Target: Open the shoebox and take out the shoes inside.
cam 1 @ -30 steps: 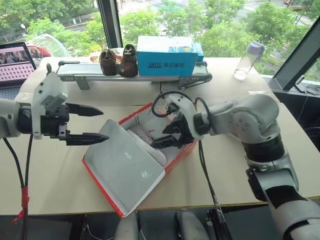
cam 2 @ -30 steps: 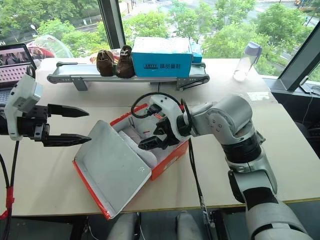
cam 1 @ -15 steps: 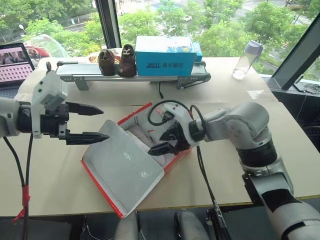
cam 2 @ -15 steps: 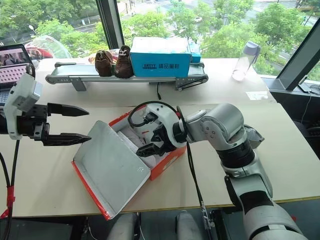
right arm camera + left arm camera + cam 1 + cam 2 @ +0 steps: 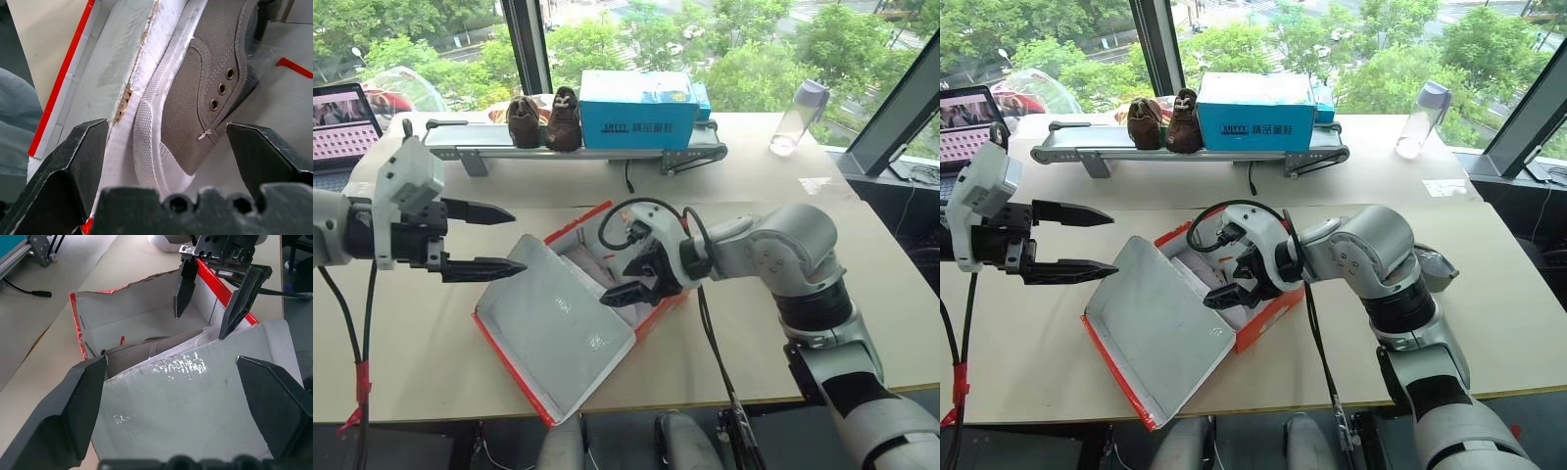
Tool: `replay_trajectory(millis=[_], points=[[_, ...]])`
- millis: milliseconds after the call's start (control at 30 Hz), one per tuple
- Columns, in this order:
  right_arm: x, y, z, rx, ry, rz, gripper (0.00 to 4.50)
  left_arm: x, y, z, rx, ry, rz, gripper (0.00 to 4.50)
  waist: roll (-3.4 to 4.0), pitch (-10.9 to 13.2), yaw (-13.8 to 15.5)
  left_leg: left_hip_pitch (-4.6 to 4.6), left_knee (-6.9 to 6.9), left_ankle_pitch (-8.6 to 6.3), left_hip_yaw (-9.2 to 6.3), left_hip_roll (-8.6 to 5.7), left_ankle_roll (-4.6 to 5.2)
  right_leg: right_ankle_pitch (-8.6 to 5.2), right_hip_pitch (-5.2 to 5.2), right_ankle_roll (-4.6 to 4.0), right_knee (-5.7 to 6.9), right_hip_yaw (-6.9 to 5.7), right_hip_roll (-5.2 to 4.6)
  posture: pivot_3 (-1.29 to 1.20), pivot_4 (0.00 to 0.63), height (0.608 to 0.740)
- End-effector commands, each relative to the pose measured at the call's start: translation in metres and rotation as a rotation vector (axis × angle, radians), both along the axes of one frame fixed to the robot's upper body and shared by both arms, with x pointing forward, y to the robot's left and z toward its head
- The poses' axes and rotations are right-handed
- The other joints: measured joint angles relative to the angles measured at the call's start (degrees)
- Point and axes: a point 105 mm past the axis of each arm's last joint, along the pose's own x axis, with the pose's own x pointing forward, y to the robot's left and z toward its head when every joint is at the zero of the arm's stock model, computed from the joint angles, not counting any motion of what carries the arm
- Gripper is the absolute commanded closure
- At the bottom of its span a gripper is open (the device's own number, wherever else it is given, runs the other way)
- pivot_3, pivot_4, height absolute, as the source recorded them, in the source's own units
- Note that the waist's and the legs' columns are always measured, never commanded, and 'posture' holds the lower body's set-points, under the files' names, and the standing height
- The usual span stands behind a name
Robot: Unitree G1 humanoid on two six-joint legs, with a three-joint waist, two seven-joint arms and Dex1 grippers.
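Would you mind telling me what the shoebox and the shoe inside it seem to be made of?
The shoebox looks like cardboard: red outside, matte grey-white inside, with frayed, torn edges. The shoe looks like grey woven canvas with visible stitching and metal-looking eyelets; its white sole seems to be rubber, ribbed at the toe.
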Motion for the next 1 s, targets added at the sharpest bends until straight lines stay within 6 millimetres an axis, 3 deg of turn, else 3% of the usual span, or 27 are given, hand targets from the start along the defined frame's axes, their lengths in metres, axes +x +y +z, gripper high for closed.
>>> replay_trajectory(millis=[33,333,533,700,933,1000], points=[[0.009,-0.004,0.019,0.040,-0.071,-0.024,0.03,-0.002,-0.003,0.010,0.012,-0.050,-0.014,0.00,0.00,0.0,0.0,0.00,0.00,0.00,0.00,0.00,0.00,0.00,0.00,0.00,0.00,0.00,0.00,0.00,0.150,0.740],[0.002,-0.003,-0.004,-0.011,-0.050,-0.008,0.03,-0.002,-0.003,0.010,0.014,-0.050,-0.015,0.00,0.00,0.0,0.0,0.00,-0.01,0.00,0.00,0.00,0.00,0.00,0.00,0.00,0.00,0.00,0.00,0.00,0.150,0.740],[-0.007,0.005,-0.008,-0.025,-0.051,0.031,0.03,-0.002,-0.002,0.010,0.016,-0.046,-0.012,0.00,0.00,0.0,0.0,0.00,0.00,0.00,0.00,0.00,0.00,0.00,0.00,0.00,0.00,0.00,0.00,0.00,0.150,0.740],[-0.013,0.008,-0.030,-0.100,-0.072,0.054,0.03,-0.003,-0.001,0.010,0.020,-0.040,-0.011,0.00,-0.01,0.0,0.0,0.00,-0.01,0.00,0.00,0.00,0.00,-0.01,0.00,0.00,0.00,0.00,0.00,0.00,0.150,0.740],[0.001,0.005,-0.050,-0.194,-0.158,0.021,0.03,-0.003,-0.001,0.011,0.024,-0.039,-0.011,0.00,-0.33,-0.2,-0.2,0.25,-0.01,-0.01,0.01,0.03,-0.01,-0.24,0.20,0.26,-0.01,0.00,0.01,0.00,0.150,0.740],[0.007,0.004,-0.049,-0.195,-0.178,0.005,0.52,-0.003,-0.001,0.011,0.026,-0.040,-0.012,0.00,-0.49,-0.3,-0.2,0.35,-0.01,-0.01,0.02,0.05,-0.02,-0.40,0.26,-0.03,-0.01,0.00,0.00,0.00,0.150,0.740]])
